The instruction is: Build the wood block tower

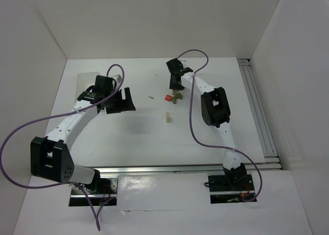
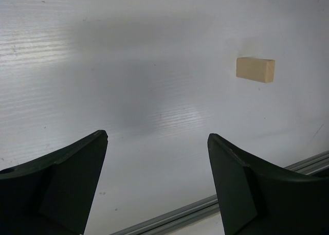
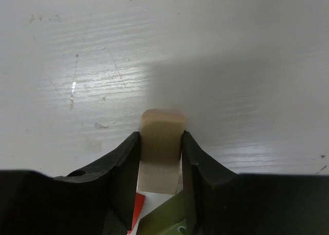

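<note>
Right hand (image 3: 160,137) pinches the tan block (image 3: 162,124) (left hand (image 2: 157,136) gapes, empty); a twist in that grip could knock the red piece (image 3: 138,206) and green block (image 3: 164,217) nearby.

My overhead camera sits high behind me, looking steeply down over the whole table (image 1: 128,137), with the lying tan block (image 1: 167,118) near mid-frame. My left wrist camera looks slantwise down from left of that block (image 2: 255,69), fairly near; the two views share it. My right wrist camera, beyond that block, looks down at very close range on the upright tan block (image 3: 161,142) between its own fingers (image 3: 123,168).
</note>
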Controlling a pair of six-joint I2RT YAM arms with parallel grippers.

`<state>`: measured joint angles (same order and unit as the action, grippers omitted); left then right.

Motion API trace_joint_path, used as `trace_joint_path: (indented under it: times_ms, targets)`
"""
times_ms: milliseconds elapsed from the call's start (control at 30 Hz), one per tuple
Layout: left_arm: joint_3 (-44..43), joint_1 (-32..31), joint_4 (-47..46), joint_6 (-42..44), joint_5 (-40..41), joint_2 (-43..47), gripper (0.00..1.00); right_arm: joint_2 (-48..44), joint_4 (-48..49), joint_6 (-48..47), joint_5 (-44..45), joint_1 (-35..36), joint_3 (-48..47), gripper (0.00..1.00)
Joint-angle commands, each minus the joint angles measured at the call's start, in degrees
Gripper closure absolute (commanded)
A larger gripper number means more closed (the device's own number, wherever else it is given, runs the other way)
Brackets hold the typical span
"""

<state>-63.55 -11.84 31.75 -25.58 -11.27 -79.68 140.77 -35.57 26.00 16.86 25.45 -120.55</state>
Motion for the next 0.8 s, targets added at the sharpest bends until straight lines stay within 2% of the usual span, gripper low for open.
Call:
trace_joint_path:
  times_ms: [0, 67, 333, 433, 500, 633, 700, 767]
  targets:
    - [-2.37, -0.21, -0.72, 0.97, -0.86, 0.05, 0.09, 0.03, 0.24, 0.19, -1.12, 0.56, -2.93, 0.65]
    - [-2.37, -0.21, -0.19, 0.97, -1.38, 0.05, 0.09, -0.66, 1.55, -1.47, -2.97, 0.56, -4.51, 0.71]
    - [-2.90, -0.21, -0.19, 0.97, -1.91, 1.19, 0.09, -7.95, 7.01, -2.62, -8.51, -0.58, -5.13, 0.71]
    - [-2.37, -0.21, -0.19, 0.97, -2.53, 1.19, 0.09, -11.21, 7.96, -3.50, -10.79, -0.58, -1.19, 0.71]
    - [-2.37, -0.73, -0.19, 0.97, -4.10, 1.19, 0.09, -16.38, 11.30, -4.03, -13.16, -0.58, 6.79, 0.71]
    - [-3.51, -1.96, -0.72, 1.50, -6.92, 0.67, 0.09, -29.98, 20.96, -5.60, -24.91, -0.58, 24.63, 0.71]
    - [-4.30, -2.58, -0.72, 1.50, -8.85, -0.82, 0.09, -34.14, 23.96, -6.30, -27.49, -0.58, 34.01, 0.71]
    - [-5.96, -3.19, -0.72, 1.50, -10.00, -1.52, 0.09, -40.88, 24.58, -6.83, -27.50, -1.10, 39.40, 0.71]
